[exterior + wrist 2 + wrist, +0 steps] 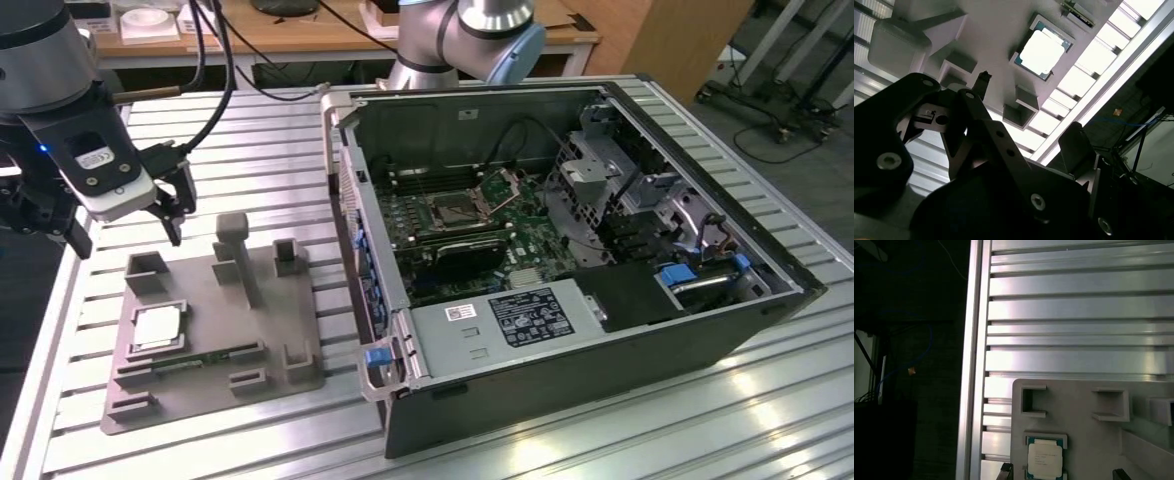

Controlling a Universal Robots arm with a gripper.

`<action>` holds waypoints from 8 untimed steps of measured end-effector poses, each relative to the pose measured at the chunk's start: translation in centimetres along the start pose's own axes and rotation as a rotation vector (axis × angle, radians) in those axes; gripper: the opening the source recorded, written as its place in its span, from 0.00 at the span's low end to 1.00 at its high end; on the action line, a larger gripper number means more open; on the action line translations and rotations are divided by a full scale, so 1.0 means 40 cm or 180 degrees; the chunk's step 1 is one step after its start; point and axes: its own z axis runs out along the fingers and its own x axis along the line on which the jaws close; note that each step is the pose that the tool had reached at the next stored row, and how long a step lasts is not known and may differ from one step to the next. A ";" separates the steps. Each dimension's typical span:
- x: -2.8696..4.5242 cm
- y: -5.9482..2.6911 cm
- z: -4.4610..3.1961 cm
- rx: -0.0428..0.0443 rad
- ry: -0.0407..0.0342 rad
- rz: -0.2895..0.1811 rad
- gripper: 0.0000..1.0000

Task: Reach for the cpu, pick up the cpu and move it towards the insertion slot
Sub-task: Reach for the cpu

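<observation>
Ribbed metal slats form the table (667,440) under everything. Over it hangs the pincer (128,240), its fingers spread wide, holding nothing. Just below it the chip (158,327) lies flat in a square recess of the grey tray (200,290), untouched. Farther away, well apart, the socket (458,208) sits inside the open computer case (561,410).

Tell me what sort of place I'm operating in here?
Most likely a robotics lab or test workshop: a slatted aluminium table carries an open computer case and a grey tray holding the cpu, with a wooden desk behind.
</observation>
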 end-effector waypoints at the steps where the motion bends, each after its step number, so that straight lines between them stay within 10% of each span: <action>1: 0.000 0.000 0.000 0.0000 0.0000 0.0000 0.82; 8: 0.000 -0.001 0.001 -0.0001 0.0000 0.0000 0.82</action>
